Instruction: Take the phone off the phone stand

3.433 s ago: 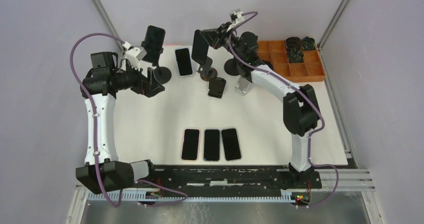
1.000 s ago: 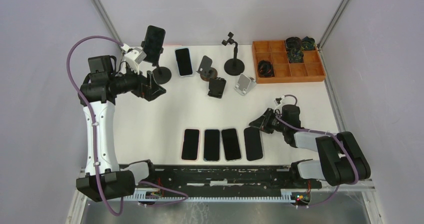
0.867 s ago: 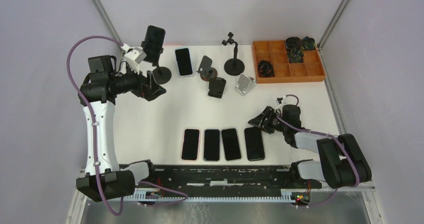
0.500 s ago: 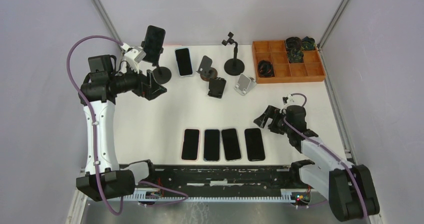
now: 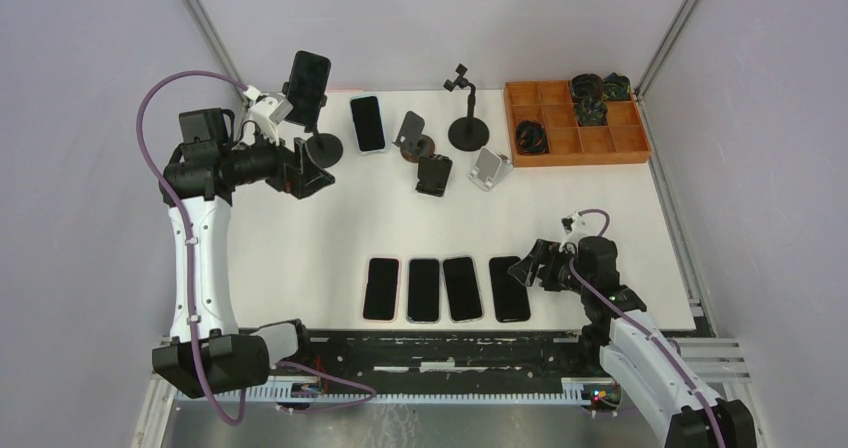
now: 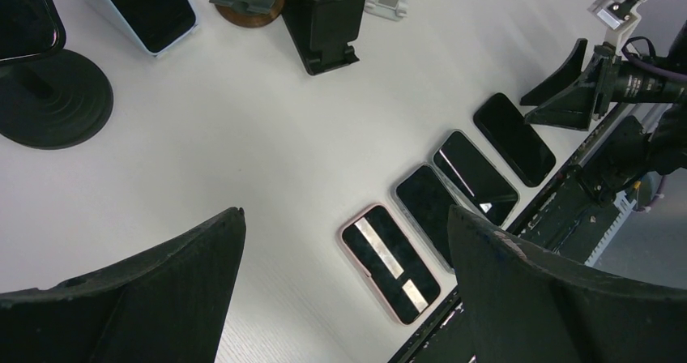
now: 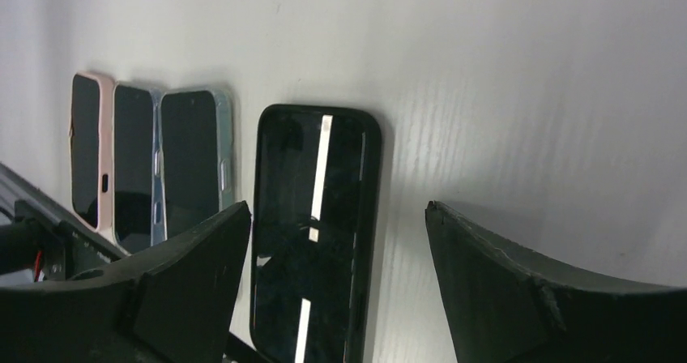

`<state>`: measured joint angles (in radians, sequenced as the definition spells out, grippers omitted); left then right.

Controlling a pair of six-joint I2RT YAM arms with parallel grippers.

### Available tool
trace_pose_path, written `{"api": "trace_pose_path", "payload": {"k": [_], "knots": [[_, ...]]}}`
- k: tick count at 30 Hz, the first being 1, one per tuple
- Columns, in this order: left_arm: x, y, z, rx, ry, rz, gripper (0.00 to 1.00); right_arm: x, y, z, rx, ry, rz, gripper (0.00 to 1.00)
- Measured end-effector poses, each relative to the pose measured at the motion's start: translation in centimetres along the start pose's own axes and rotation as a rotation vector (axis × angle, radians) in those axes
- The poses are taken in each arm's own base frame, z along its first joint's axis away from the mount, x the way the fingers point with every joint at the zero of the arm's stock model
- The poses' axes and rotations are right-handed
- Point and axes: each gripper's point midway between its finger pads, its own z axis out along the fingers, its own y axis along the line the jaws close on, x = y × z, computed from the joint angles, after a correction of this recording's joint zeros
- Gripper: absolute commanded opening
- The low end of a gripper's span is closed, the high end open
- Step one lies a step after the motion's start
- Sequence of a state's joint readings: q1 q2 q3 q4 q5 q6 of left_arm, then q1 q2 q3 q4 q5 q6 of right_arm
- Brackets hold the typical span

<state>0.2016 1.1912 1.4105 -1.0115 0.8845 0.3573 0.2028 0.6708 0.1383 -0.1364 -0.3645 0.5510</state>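
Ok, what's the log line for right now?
right gripper: open, by fourth phone | fourth phone: flat on table | left gripper: open, by stand | stand: holds phone

**White table boxed in by pale lilac walls**

A white table [image 5: 330, 218] fills the middle of the overhead view, its top matte and plain. Pale lilac-grey panels close it in: a back wall [image 5: 420, 18] at 12 o'clock, a left wall [image 5: 70, 218] at 9 o'clock and a right wall [image 5: 780, 168] at 3 o'clock. Two grey metal struts mark the far corners, one slanting in at 11 o'clock [image 5: 205, 23], the other at 1 o'clock [image 5: 672, 28]. A black rail [image 5: 450, 346] runs along the table's edge at 6 o'clock, with a brushed metal sheet [image 5: 430, 423] below it. The light is even and diffuse, and shadows on the tabletop are soft and short.
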Motion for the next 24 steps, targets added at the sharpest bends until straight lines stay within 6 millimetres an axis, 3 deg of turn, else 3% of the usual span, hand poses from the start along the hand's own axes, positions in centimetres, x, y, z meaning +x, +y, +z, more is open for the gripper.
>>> {"api": "trace_pose_path", "payload": {"k": [9, 17, 24], "knots": [[-0.1, 0.1, 0.2, 0.007, -0.001, -0.012, 1.00, 3.2, 1.8, -1.2, -0.063, 0.139, -0.049, 0.77], [-0.1, 0.3, 0.3, 0.007, -0.002, -0.012, 1.00, 4.6, 1.0, -2.8, -0.006, 0.253, -0.120, 0.76], [-0.1, 0.3, 0.3, 0.007, -0.003, -0.011, 1.00, 4.8, 1.6, -2.6, -0.042, 0.274, -0.138, 0.75]]}}
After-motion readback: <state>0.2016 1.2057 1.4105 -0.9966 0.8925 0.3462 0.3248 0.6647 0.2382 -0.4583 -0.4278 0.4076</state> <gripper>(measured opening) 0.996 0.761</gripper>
